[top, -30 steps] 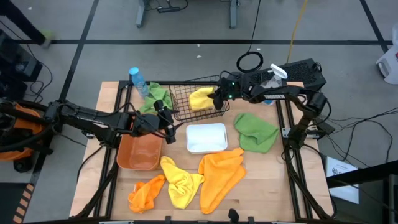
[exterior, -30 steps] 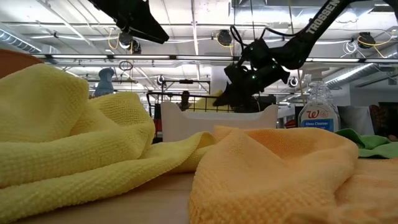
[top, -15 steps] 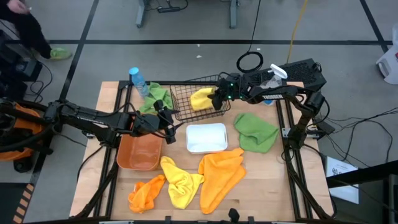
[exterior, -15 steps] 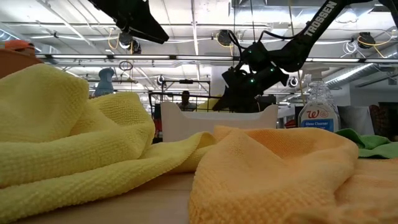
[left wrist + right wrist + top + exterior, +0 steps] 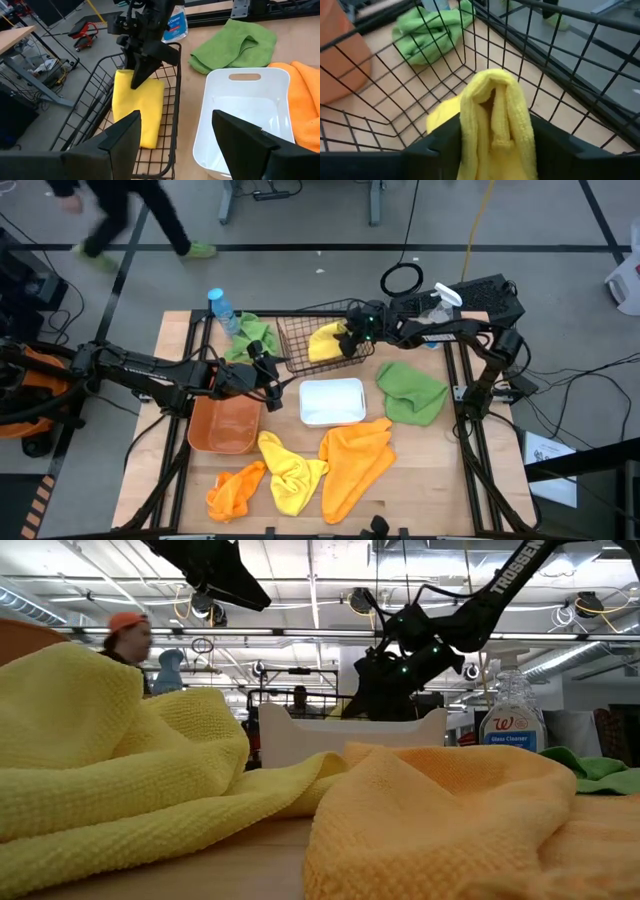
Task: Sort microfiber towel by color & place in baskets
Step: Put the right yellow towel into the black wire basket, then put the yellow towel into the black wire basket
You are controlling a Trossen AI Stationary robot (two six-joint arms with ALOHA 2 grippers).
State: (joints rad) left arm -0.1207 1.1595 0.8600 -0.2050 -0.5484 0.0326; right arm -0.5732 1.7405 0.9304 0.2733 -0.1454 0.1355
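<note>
Right pincer [image 5: 346, 340] part open and still opening, left pincer [image 5: 281, 392] spread wide, hovering

Both arms are matte black with chunky joints; right arm [image 5: 500, 585] has white TROSSEN lettering, green LEDs glowing near its tool [image 5: 350, 340].

In the low view, heaped yellow [image 5: 120, 770] and orange towels [image 5: 460, 830] hide most of the surface. The white bin [image 5: 345, 735] masks the wire basket's [image 5: 300, 700] base. A blurred person [image 5: 130, 215] is cropped overhead.
</note>
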